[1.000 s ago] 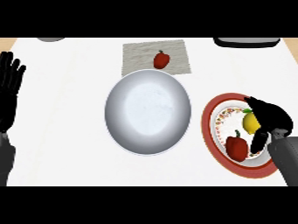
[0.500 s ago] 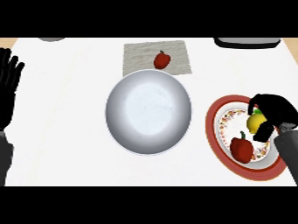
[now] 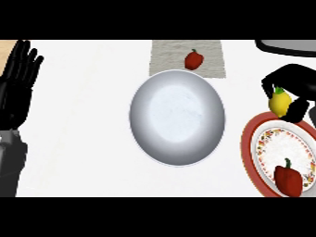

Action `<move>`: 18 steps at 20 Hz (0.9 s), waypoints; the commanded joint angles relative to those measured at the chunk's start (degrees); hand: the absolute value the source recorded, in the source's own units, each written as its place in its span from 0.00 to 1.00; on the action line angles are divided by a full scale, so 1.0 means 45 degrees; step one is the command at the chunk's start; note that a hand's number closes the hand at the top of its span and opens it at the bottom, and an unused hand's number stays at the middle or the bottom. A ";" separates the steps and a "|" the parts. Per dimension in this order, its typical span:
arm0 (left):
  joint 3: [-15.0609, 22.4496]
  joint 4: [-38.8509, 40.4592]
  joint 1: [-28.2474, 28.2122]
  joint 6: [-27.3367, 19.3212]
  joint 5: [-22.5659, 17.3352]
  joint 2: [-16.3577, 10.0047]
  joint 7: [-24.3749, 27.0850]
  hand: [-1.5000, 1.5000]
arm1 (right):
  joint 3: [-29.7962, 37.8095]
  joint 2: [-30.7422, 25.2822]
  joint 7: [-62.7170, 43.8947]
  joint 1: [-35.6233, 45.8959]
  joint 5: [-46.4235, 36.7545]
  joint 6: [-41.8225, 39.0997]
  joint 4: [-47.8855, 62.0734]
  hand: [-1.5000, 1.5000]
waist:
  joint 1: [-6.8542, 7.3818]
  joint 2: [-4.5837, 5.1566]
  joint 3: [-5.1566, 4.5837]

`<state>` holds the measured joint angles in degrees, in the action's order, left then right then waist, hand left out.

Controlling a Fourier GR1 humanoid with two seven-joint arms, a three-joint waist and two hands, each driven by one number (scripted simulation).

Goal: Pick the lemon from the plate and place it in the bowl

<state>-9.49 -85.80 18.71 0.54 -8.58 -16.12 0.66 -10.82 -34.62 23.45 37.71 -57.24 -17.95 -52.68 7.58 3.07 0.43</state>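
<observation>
Small yellow lemon (image 3: 279,102) clamped in right hand's (image 3: 300,82) curled fingers, upper right, just past plate (image 3: 248,148); bowl (image 3: 177,118) centre; left hand (image 3: 13,90) straight-fingered, far left

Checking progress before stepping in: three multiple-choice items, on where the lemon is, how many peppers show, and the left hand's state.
1. The lemon is: A on the cloth; B in the right hand, near the plate's far rim; C under the left hand.
2. Count of red peppers: A one; B two; C three.
3. The left hand is: A open, holding nothing; B curled round a pepper; C pressing the plate.
Answers: B, fingers curl round it; B, one on the plate, one on the cloth; A, straight fingers at the view's left.
</observation>
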 commanded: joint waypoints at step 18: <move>0.0320 0.0402 0.0538 -0.0515 0.0507 0.0336 -0.0114 0.50 | 0.2492 -0.1798 0.9421 0.5796 0.2932 0.0146 0.5382 1.00 | -0.0254 -0.0155 -0.0034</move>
<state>-8.45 -84.28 20.42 -0.45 -7.30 -15.17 0.52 -1.33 -42.80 55.72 59.69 -46.94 -12.65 -31.69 7.29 2.72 0.31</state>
